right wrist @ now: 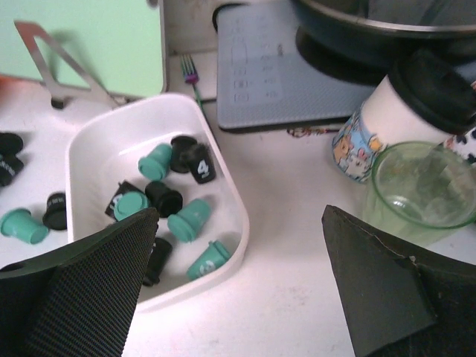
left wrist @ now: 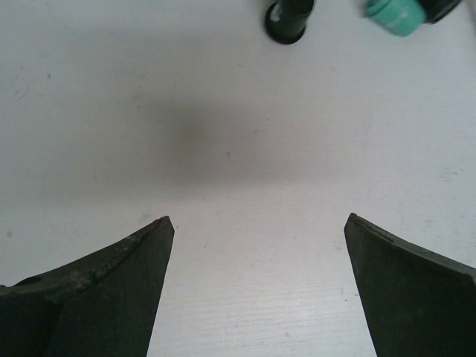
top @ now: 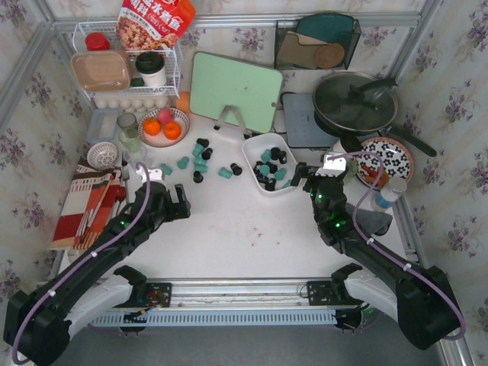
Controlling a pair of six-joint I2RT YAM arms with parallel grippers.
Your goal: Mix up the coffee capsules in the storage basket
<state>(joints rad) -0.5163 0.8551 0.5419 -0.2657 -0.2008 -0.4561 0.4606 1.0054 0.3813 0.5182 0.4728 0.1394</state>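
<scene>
The white storage basket (top: 251,162) stands right of the table's middle and holds several teal and black coffee capsules (top: 270,165). More capsules (top: 201,156) lie loose on the table to its left. My right gripper (top: 309,183) hangs open just right of the basket, holding nothing. In the right wrist view its fingers frame the basket's near corner (right wrist: 236,223) and a teal capsule (right wrist: 190,219) inside. My left gripper (top: 178,203) is open over bare table, below the loose capsules. The left wrist view has a black capsule (left wrist: 288,18) and a teal one (left wrist: 398,14) at its top edge.
A green cutting board (top: 232,91) leans behind the capsules. A bowl of oranges (top: 162,126), jars and a wire rack (top: 126,72) stand back left. A lidded pan (top: 354,103), grey scale (right wrist: 282,67), floral plate (top: 385,160), lidded cup (right wrist: 398,119) and green glass (right wrist: 424,186) crowd the right.
</scene>
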